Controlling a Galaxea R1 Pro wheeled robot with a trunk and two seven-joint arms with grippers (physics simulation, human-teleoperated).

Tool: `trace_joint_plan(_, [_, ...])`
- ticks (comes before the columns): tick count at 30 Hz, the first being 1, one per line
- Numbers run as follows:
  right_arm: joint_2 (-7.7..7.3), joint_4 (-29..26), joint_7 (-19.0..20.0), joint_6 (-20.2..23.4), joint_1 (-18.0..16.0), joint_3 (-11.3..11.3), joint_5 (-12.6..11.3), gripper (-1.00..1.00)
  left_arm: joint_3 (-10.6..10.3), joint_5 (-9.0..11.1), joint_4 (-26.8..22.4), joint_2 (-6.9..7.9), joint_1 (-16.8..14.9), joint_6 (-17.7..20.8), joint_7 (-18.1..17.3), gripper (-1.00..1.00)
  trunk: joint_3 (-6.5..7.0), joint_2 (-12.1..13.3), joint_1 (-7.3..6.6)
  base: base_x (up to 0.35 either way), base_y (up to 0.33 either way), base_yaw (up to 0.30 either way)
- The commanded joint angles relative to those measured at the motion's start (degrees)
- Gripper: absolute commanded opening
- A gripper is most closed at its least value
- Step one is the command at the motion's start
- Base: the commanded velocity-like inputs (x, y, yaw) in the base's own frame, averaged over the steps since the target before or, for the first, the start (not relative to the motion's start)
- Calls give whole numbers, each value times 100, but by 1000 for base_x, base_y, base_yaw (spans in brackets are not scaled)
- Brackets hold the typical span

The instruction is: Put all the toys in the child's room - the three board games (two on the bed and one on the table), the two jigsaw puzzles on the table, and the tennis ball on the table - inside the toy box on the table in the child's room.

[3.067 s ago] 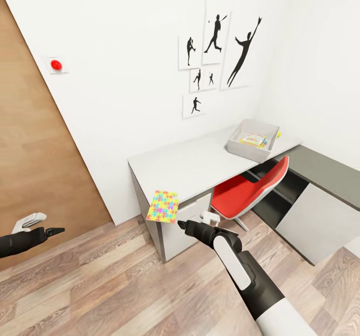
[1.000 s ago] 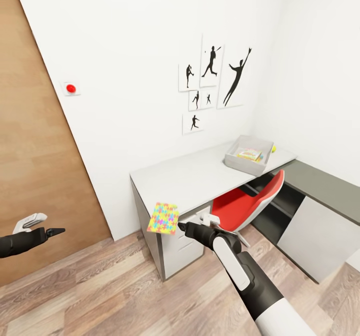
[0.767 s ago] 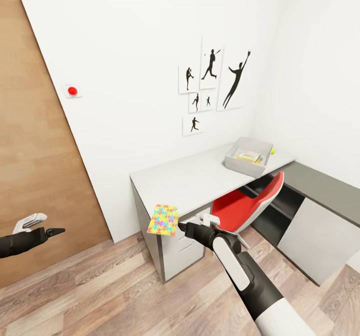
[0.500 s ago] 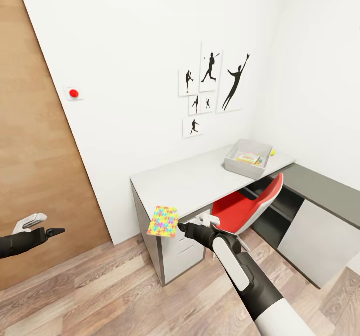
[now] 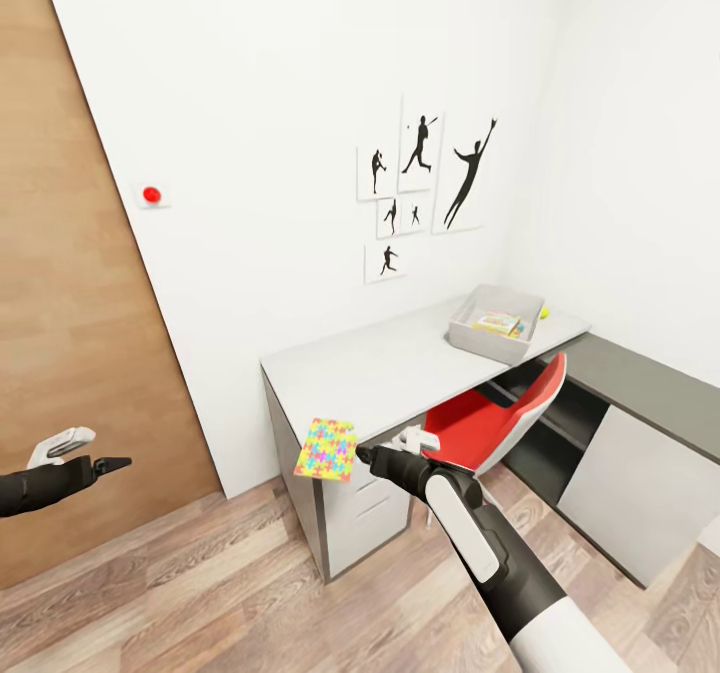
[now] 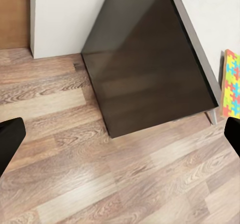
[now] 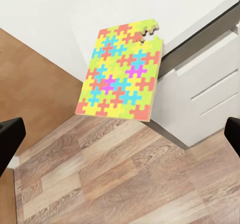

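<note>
Lying on the near corner of a desk, jutting over its edge, just ahead of the right gripper [image 5: 383,444]: a thin flat square jigsaw puzzle [image 5: 326,448] of yellow, green, pink and blue pieces, one corner chipped. Close against the dark fingertip from the head camera; from the wrist camera, out beyond both black fingers [image 7: 10,139], these spread wide. Cannot tell whether touching.

Under the puzzle, a long white tabletop [image 5: 370,368] over pale grey drawers. Far beyond the fingers, at its far end, a shallow light-grey toy box [image 5: 478,338] holding colourful flat things. Just behind the box, a small yellow-green tennis ball [image 5: 544,311].

Left gripper [image 5: 105,450] well apart, over the wooden floor [image 5: 200,593], fingers [image 6: 10,144] spread with nothing between.
</note>
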Motion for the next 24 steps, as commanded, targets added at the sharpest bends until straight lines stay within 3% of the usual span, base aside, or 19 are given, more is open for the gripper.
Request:
trace_joint_plan(1, [-1,-7,-58,0,-6,7,-60,100,8,3,-1,0,-6,32,-17,100,-21,-53,26,0,0,0])
trace_joint_plan(15, [-10,-4,-65,-345,-6,-2,-79,100,-14,-6,8,-7,-6,29,-17,100,-194,-614,333,0,0,0])
trace_joint_plan(24, [-5,270,-67,-616,-6,-55,-392,100,-20,-6,8,-9,-6,29,-17,100,-353,-975,531,0,0,0])
